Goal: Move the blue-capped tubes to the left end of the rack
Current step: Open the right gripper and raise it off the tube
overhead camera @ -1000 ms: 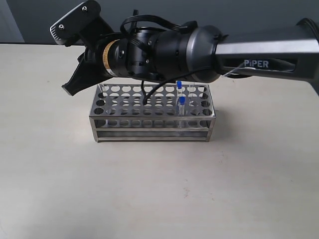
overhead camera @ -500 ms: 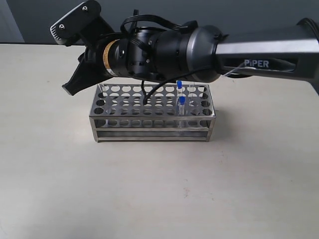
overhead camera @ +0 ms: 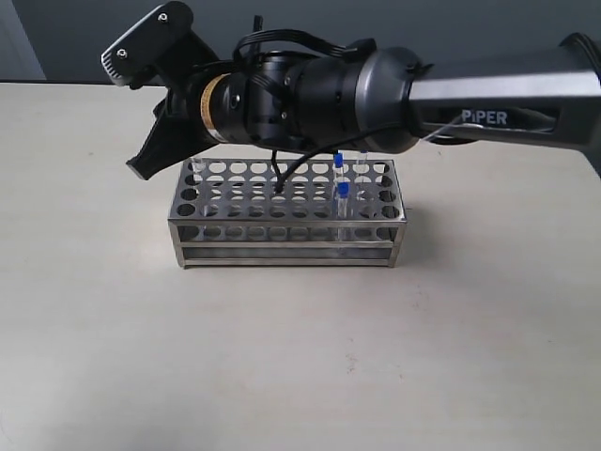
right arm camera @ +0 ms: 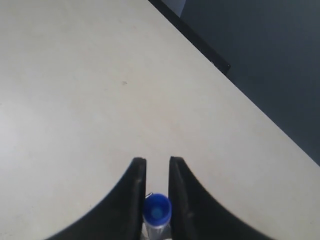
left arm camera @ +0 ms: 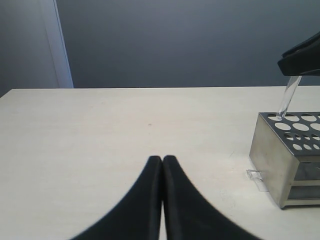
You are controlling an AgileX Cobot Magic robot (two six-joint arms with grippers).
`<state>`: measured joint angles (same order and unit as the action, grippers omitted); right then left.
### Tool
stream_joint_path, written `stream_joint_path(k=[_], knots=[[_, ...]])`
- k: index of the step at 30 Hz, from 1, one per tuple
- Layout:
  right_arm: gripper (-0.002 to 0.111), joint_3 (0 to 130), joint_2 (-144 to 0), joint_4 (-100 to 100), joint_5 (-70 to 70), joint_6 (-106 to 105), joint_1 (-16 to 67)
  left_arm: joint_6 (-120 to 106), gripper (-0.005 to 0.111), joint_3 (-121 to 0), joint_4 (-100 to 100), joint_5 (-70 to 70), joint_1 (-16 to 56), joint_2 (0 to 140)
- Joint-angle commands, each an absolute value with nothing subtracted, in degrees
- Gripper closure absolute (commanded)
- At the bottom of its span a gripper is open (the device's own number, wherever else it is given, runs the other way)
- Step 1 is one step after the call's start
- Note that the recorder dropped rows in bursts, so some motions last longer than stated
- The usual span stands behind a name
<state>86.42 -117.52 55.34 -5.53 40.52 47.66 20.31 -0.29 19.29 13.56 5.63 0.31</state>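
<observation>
Right hand (overhead camera: 141, 170) slightly rightward — tube (right arm camera: 157, 212) half-hidden

Rack (overhead camera: 286, 214) on table (overhead camera: 282, 357), 2 tubes (overhead camera: 343, 191) R end, 1 tube (left arm camera: 288, 95) L end

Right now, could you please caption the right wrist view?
Right gripper gripping a blue-capped tube, seen cap-on above the pale table.

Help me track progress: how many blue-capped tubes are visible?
3 blue-capped tubes. Two stand toward the rack's right end, one behind the other; a third is in the right hand at the left end. The arm may hide others.
</observation>
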Motion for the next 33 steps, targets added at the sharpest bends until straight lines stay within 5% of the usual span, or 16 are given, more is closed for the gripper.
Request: stream_joint_path(k=[1, 33], knots=[[0.109, 86.1, -117.5, 54.5, -3.9, 40.7, 46.7, 20.4, 0.106, -0.1, 19.2, 13.3, 6.0, 0.0], [0.109, 86.1, -121.0, 52.0, -3.2, 40.9, 46.3, 20.4, 0.106, -0.1, 19.2, 13.3, 6.0, 0.0]])
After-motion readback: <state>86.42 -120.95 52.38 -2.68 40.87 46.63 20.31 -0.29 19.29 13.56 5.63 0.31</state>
